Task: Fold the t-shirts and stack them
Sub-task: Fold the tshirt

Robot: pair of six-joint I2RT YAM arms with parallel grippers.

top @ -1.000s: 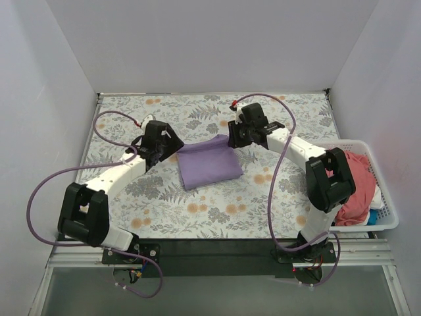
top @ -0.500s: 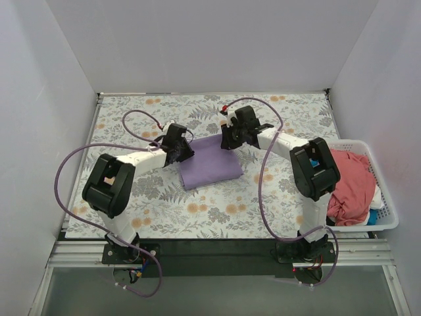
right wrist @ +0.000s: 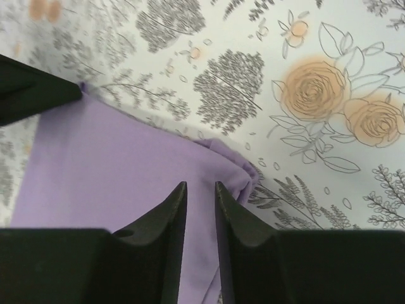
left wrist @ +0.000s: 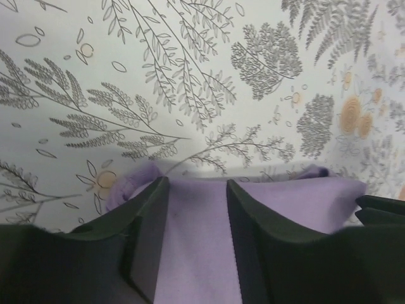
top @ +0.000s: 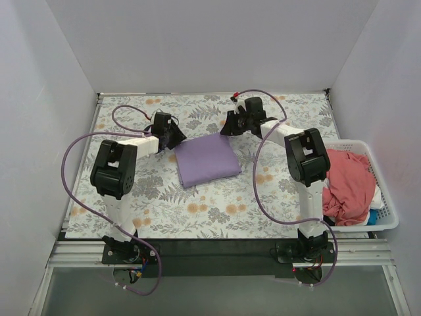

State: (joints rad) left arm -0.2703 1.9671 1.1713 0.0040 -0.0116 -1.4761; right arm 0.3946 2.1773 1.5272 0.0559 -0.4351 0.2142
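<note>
Left gripper [left wrist: 196,185] and right gripper [right wrist: 200,187] retreated to lavender t-shirt [top: 207,160] corners (jaws parted).

The near half of the bench [top: 197,214] lies open between the two arms, so the folded lavender t-shirt [top: 205,160] is free on that side. At its far corners stand the left gripper [top: 173,135] and the right gripper [top: 231,126]. The left fingers [left wrist: 147,240] are partly open and the right fingers [right wrist: 161,228] have only a slit between them. A lane of bare bench runs between the grippers to the back wall [top: 210,46].

The left elbow [top: 113,168] and left cable [top: 71,164] block the left side. The right elbow [top: 306,158], the right cable [top: 258,191] and the white basket [top: 358,143], heaped with a coral-pink t-shirt [top: 348,187], close the right side.
</note>
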